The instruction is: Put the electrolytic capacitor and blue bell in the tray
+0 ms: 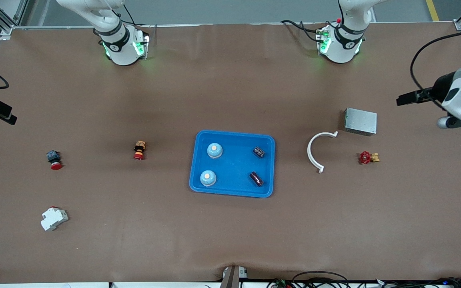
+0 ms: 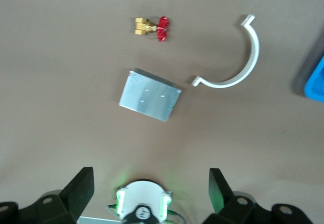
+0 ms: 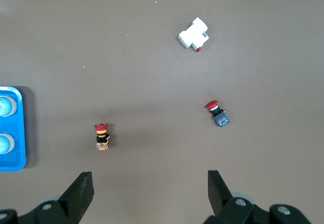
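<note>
We see the left arm moving and the right arm nearly still, both raised at opposite bench ends; left gripper (image 2: 150,191) and right gripper (image 3: 149,192) each hang empty with jaws spread wide.

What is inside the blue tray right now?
The blue tray holds two blue bells toward the right arm's end and two dark capacitors toward the left arm's end. Nothing covers them.

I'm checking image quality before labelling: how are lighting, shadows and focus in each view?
Front view: even overhead light, short soft shadows beside the tray, green LED glow at both arm bases. Left wrist view: slightly soft; grey metal box shows mild sheen, not blown out. Right wrist view: even light, small objects fairly crisp, open fingers dark and blurred.
</note>
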